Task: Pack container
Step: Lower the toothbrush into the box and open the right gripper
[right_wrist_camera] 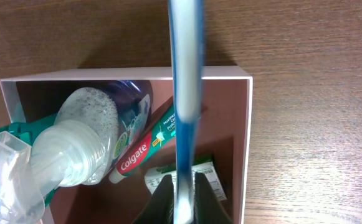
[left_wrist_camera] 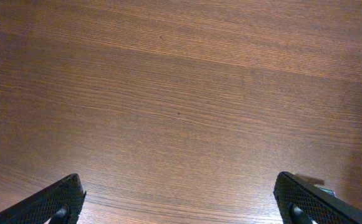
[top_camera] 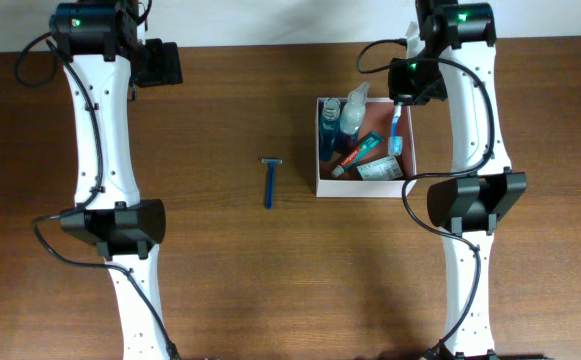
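The container (top_camera: 320,185) is a square white-walled box with a pinkish-tan inside, right of the table's middle. It also shows in the right wrist view (right_wrist_camera: 248,143). It holds a clear pump bottle (top_camera: 353,113), a blue bottle (top_camera: 329,127), a Colgate toothpaste tube (top_camera: 360,153) and a small green-and-white carton (top_camera: 380,170). My right gripper (right_wrist_camera: 182,198) is shut on a blue-and-white toothbrush (right_wrist_camera: 185,81) and holds it above the container's right side (top_camera: 398,122). A blue razor (top_camera: 269,182) lies on the table left of the container. My left gripper (left_wrist_camera: 181,194) is open and empty at the far left (top_camera: 160,62).
The wooden table (top_camera: 220,260) spreads around the container. In the right wrist view the pump bottle (right_wrist_camera: 75,146), toothpaste (right_wrist_camera: 144,148) and carton (right_wrist_camera: 210,177) fill the box's left and middle. Both arm bases stand at the near edge.
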Robot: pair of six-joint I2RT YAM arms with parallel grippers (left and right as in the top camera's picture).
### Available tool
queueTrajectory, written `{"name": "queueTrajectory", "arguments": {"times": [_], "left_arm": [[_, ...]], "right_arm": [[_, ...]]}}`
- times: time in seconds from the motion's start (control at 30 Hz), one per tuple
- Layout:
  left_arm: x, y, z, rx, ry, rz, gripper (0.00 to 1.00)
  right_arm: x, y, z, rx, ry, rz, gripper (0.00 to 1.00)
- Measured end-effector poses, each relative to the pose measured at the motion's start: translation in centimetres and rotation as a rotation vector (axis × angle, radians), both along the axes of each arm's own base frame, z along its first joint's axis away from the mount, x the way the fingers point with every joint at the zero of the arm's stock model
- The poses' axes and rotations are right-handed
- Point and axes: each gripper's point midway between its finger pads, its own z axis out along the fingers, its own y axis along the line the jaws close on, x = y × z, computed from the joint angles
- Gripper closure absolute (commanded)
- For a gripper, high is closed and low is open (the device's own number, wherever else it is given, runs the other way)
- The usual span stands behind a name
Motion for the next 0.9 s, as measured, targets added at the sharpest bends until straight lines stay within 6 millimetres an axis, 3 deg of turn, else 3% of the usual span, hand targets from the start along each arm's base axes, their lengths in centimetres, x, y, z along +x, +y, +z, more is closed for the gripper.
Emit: {"name": "queueTrajectory", "arguments": {"times": [0.47,0.6,0.63,0.73,0.83,0.9], "left_arm": [[0.0,0.0,0.0,0.000,0.000,-0.001,0.01],[0.0,0.0,0.0,0.000,0.000,0.000,0.01],[0.0,0.0,0.0,0.000,0.000,-0.001,0.01],[0.0,0.0,0.0,0.000,0.000,0.000,0.01],[0.0,0.0,0.0,0.000,0.000,-0.001,0.01],[0.0,0.0,0.0,0.000,0.000,0.000,0.01]], "right_arm": [[0.0,0.0,0.0,0.000,0.000,0.000,0.89],[0.0,-0.1,0.0,-0.001,0.000,-0.001,0.74],[0.0,-0.3,0.0,-0.004,-0.001,-0.003,0.67],[0.1,-0.7,0.0,-0.003,0.000,-0.015,0.33],[0.2,-2.2,0.1,-0.002,-0.001,-0.053,0.20],[0.3,-4.2,0.3,0.002,-0.002,-0.114,0.14]]}}
